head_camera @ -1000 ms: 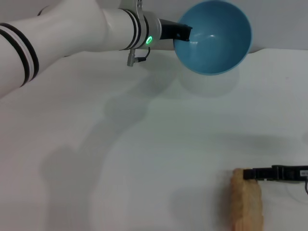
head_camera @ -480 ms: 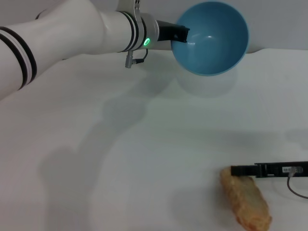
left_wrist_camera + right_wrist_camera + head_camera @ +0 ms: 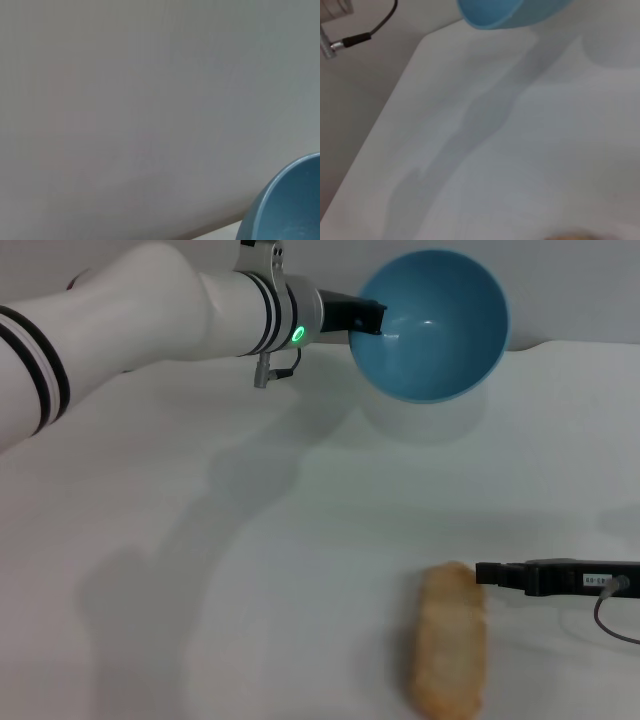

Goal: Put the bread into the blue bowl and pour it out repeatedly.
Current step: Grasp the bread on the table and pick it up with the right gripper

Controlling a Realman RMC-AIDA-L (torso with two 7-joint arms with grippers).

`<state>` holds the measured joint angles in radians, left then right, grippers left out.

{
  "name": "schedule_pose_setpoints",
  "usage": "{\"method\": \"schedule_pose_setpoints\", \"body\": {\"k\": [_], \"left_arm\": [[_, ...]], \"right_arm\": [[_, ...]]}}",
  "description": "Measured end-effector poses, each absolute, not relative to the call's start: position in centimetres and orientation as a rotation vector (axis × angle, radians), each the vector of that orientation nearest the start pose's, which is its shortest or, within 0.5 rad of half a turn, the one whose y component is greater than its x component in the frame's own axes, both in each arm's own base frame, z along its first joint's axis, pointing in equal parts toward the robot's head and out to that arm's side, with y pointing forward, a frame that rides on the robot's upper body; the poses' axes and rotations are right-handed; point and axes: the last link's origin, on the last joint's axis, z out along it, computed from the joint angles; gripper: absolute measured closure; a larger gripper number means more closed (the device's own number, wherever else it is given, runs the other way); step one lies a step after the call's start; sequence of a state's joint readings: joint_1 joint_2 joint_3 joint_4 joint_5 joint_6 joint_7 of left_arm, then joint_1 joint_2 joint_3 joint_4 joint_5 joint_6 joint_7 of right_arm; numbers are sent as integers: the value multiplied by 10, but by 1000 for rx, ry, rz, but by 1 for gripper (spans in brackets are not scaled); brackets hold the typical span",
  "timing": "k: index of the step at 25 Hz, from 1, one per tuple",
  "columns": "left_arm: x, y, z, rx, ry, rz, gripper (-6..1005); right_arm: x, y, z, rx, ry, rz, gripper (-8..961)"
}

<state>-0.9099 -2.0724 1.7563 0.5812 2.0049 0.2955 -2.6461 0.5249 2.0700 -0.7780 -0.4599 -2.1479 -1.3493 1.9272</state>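
Bread appears whole only from the head view.

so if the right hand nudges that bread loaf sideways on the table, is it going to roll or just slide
Probably slide. The bread lies flat and lengthwise on the table, so rolling seems unlikely. It looks like one stiff piece, so it should pivot when pushed at its end, where the right hand sits. The ridged top may help grip.

It looked like a bare test bench; a plain white table stood against a blank grey wall. Nothing domestic showed except the bread and a blue bowl.
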Motion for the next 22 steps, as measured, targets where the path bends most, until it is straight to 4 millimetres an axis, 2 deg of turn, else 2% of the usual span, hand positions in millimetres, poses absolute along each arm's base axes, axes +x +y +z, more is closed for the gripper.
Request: {"method": "schedule_pose_setpoints", "body": {"k": [9,15,22], "left_arm": [[-151,460,-88,-2180,-967,-287,1001],[-151,460,-87,-2179,-967,-287,1001],[-152,460,-87,-2175,-969,-287,1001]], "right_arm": [[302,306,-41,-2520,1661,462,955],[309,303,-35,-2480,1720,453,917],[311,299,-37,-2471,1746,443,636]]}}
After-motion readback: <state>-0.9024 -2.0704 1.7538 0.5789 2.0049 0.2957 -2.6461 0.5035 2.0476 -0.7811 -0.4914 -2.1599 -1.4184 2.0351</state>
